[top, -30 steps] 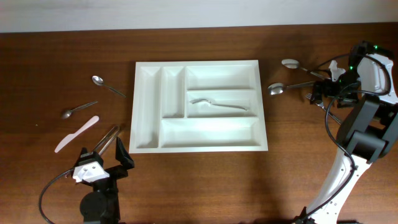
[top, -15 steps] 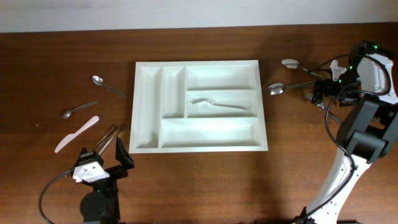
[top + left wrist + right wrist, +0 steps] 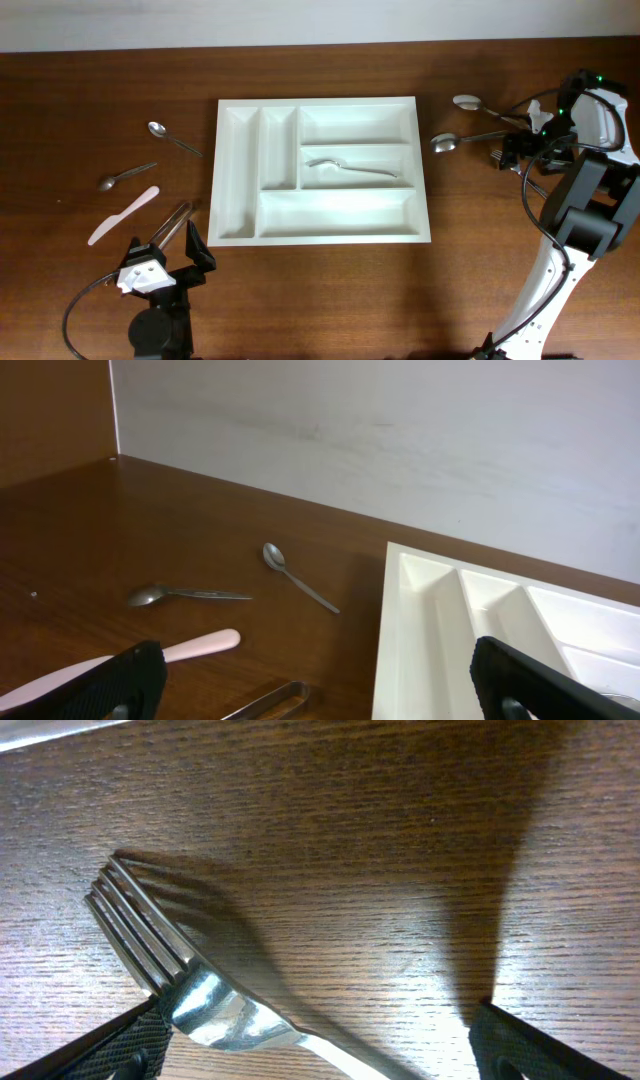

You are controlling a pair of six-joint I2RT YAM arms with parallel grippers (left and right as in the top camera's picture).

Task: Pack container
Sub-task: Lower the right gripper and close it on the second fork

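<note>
The container, a large white tray [image 3: 238, 170] with five compartments, lies mid-table; it also shows in the left wrist view [image 3: 420, 630]. A white utensil [image 3: 350, 168] lies in its middle wide compartment. My right gripper [image 3: 517, 152] is at the far right, low over the table, open. In the right wrist view its fingers [image 3: 320, 1055] straddle a metal fork [image 3: 190, 980] lying on the wood, close to the left finger. My left gripper [image 3: 166, 247] is open and empty near the tray's front left corner; it also shows in the left wrist view [image 3: 320, 690].
Two metal spoons [image 3: 172, 138] [image 3: 125, 177], a pink knife [image 3: 123, 215] and metal tongs [image 3: 172, 222] lie left of the tray. Two more spoons [image 3: 468, 102] [image 3: 445, 142] lie right of the tray, near my right gripper. A pale wall runs along the table's far edge.
</note>
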